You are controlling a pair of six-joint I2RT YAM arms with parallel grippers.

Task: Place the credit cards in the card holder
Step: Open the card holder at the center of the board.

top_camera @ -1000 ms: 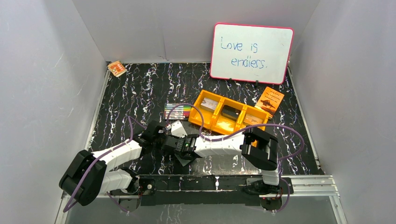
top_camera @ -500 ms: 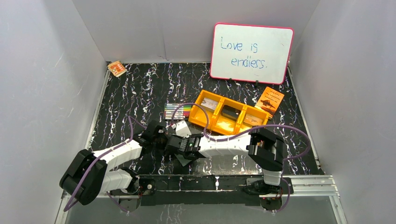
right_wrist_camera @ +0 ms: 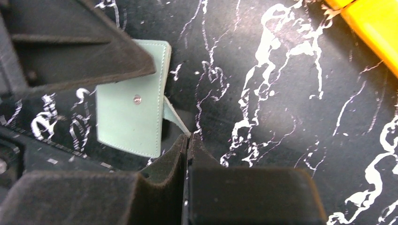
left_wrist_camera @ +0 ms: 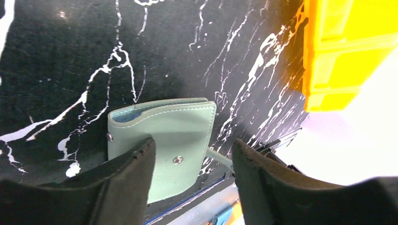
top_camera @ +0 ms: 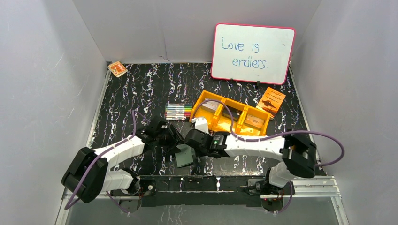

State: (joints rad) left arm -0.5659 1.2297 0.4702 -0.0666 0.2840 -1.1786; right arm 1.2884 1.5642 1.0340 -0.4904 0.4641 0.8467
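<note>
The card holder (top_camera: 184, 157) lies closed on the black marbled table near the front edge, a flat grey-green wallet (left_wrist_camera: 174, 133) with a snap stud. My left gripper (left_wrist_camera: 192, 147) is open and hovers over it, one finger on each side. My right gripper (right_wrist_camera: 188, 138) is shut, and the tip of the wallet's thin side tab (right_wrist_camera: 173, 116) is pinched between its fingertips. The credit cards sit in the orange bin: a pale one (top_camera: 212, 106), a dark one (top_camera: 233, 114) and a tan one (top_camera: 254, 120). Neither gripper holds a card.
The orange three-compartment bin (top_camera: 202, 98) stands just behind the grippers, with coloured markers (top_camera: 178, 111) to its left. A whiteboard (top_camera: 253, 52) and an orange booklet (top_camera: 272, 100) are at the back right. An orange-and-white packet (top_camera: 117, 69) lies back left.
My left gripper has opened from shut. The right arm has drawn back to the right, and its gripper has moved up and a little right, beside the card holder.
</note>
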